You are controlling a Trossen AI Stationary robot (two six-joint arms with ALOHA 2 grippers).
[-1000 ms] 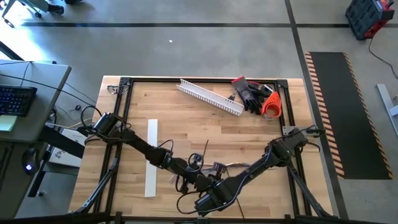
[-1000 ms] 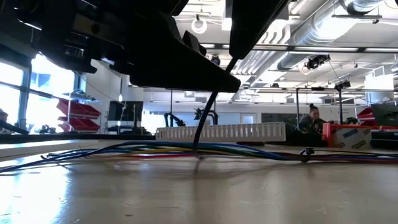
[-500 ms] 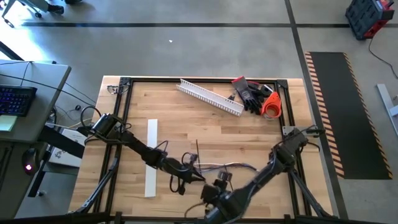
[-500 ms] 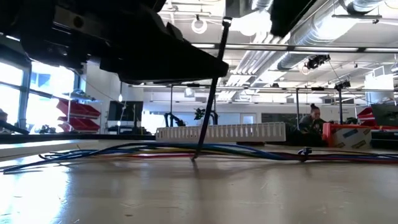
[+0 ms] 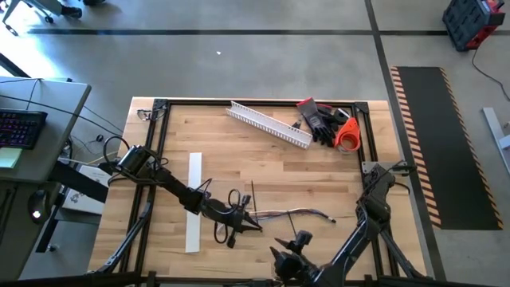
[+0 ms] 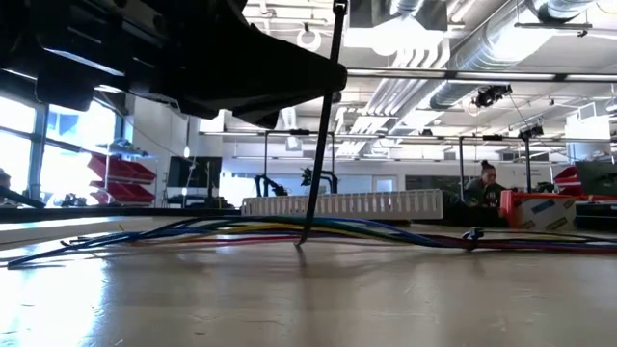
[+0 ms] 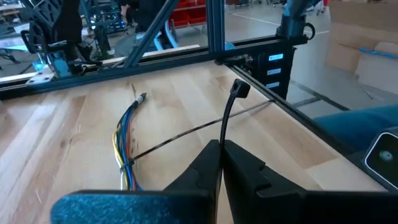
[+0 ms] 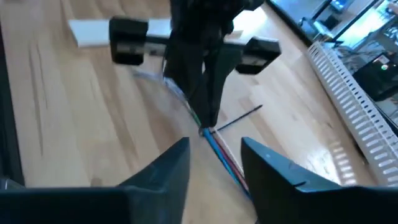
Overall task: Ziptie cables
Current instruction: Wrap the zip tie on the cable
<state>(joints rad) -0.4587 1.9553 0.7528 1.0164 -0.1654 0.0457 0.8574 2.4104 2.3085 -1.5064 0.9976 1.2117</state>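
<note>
over the cables, left hand pinched closed

A robotics lab or workshop. Exposed ceiling ducts, red parts bins and a concrete floor with hazard-striped matting surround the wooden workbench.

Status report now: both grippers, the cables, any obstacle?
Left gripper shut on zip tie, over the cables. Right gripper open, at table's near edge. Cables flat on table. Nothing blocking.
</note>
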